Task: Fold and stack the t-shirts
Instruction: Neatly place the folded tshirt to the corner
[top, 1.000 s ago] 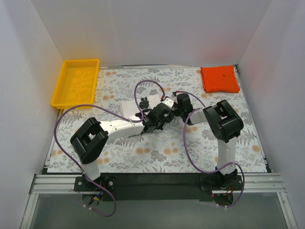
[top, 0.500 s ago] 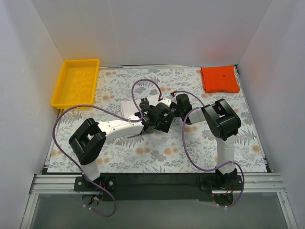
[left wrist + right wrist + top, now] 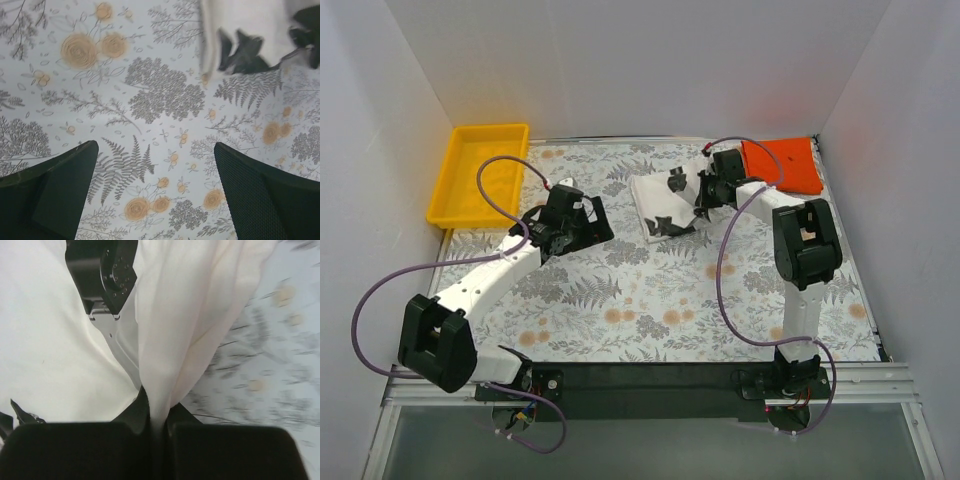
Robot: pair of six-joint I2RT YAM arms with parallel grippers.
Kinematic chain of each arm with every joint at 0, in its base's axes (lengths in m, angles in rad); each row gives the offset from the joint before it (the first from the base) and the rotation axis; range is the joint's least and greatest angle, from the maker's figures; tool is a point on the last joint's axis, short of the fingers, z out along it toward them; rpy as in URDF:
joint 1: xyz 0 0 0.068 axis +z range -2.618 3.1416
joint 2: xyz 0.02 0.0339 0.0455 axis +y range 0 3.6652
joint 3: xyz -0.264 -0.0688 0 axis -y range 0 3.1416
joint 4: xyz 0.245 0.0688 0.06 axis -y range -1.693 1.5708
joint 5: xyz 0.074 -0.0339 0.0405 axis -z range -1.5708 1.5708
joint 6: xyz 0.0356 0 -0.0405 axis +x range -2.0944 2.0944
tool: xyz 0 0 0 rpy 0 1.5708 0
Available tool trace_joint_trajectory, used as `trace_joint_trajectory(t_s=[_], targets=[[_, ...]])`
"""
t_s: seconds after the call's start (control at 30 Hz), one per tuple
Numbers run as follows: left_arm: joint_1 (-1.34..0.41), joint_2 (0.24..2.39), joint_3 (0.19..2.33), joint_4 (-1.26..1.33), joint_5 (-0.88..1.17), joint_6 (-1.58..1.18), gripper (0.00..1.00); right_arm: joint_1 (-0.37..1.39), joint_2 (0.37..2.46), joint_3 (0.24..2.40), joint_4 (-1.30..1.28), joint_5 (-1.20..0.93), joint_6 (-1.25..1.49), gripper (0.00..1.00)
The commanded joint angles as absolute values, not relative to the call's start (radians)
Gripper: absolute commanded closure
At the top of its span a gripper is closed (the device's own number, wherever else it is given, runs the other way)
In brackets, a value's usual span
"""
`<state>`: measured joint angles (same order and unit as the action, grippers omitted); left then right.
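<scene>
The white t-shirt [image 3: 660, 203], folded small with black print showing, lies on the floral table just right of the middle at the back. My right gripper [image 3: 700, 200] is at its right edge, and the right wrist view shows that gripper [image 3: 159, 425] shut on a bunched fold of the white cloth [image 3: 50, 340]. The orange-red t-shirt [image 3: 782, 165] lies folded flat at the back right corner. My left gripper [image 3: 592, 222] hangs left of the white shirt, apart from it. In the left wrist view that gripper [image 3: 155, 190] stands open and empty over the table, the white shirt [image 3: 250, 20] at top right.
A yellow plastic tray [image 3: 480, 175] stands at the back left corner. White walls close in the table on three sides. Purple cables loop off both arms above the floral tablecloth [image 3: 650, 300].
My left gripper has opened, let go of the white shirt and pulled away to the left. My right gripper has shut on the shirt and dragged it toward the back right.
</scene>
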<state>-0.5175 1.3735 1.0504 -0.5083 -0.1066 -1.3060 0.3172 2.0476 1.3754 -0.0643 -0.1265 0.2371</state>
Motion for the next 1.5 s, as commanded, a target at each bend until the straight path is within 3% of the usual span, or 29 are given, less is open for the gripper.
trace_joint_trajectory(t_s=[0.0,0.13,0.5,0.87,1.17,1.47], targets=[[-0.456,1.332,0.964,-0.583,0.041,-1.353,0.06,0.281,2.046,1.501,-0.201,0.135,-0.024,0.99],[-0.384,1.315,0.920,-0.618,0.072,-1.336,0.08,0.227,2.103,1.633,-0.209,0.247,-0.176,0.99],[-0.379,1.239,0.865,-0.698,0.046,-1.342,0.09,0.123,2.235,1.976,-0.227,0.290,-0.328,0.99],[-0.377,1.308,0.882,-0.709,0.072,-1.318,0.09,0.072,2.195,2.020,-0.227,0.314,-0.397,0.99],[-0.379,1.330,0.861,-0.689,0.091,-1.305,0.10,0.014,2.089,1.996,-0.227,0.173,-0.333,0.99],[-0.379,1.356,0.868,-0.698,0.091,-1.289,0.10,-0.041,2.129,2.026,-0.224,0.147,-0.350,0.99]])
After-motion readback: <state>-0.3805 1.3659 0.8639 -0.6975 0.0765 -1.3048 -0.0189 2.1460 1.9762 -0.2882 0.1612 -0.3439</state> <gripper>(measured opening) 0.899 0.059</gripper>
